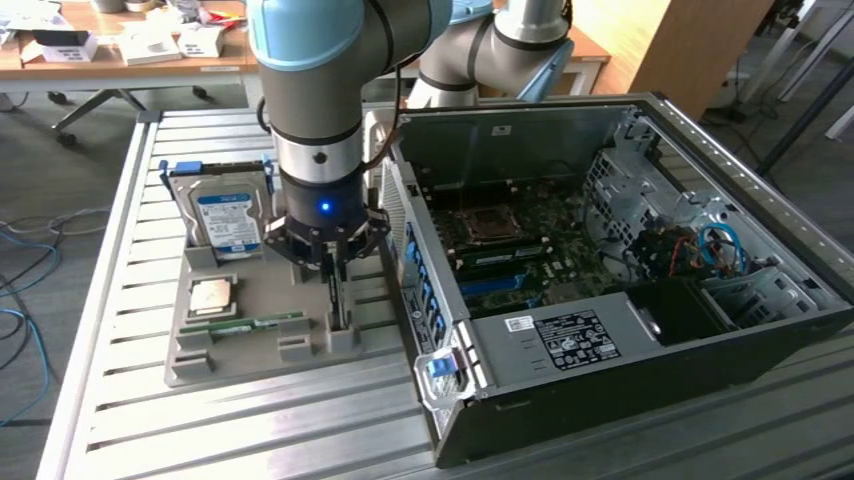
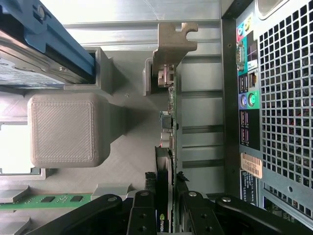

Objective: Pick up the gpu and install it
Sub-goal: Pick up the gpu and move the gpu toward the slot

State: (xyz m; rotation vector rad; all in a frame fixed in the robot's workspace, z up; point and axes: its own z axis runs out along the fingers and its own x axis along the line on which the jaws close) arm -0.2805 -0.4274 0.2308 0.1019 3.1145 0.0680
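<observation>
Gripper [image 2: 167, 182] closed on the one gpu [image 2: 167, 125], which stands edgewise in a grey holder tray [image 1: 200, 370] with one hard drive [image 1: 228, 222], one processor [image 1: 214, 296] and one memory stick [image 1: 254, 324]. Tray and one open computer case [image 1: 534, 130] rest on a slatted metal table [image 1: 114, 330]; a cluttered wooden desk [image 1: 134, 62] stands behind.

grey arm [image 1: 316, 150] with pale blue caps, black gripper [image 1: 331, 268].

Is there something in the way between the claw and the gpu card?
No, nothing visible is in the way. The claw sits right at the top edge of the gpu, which stands on its edge in the grey holder. The hard drive stands apart, toward the exterior view's left.
</observation>
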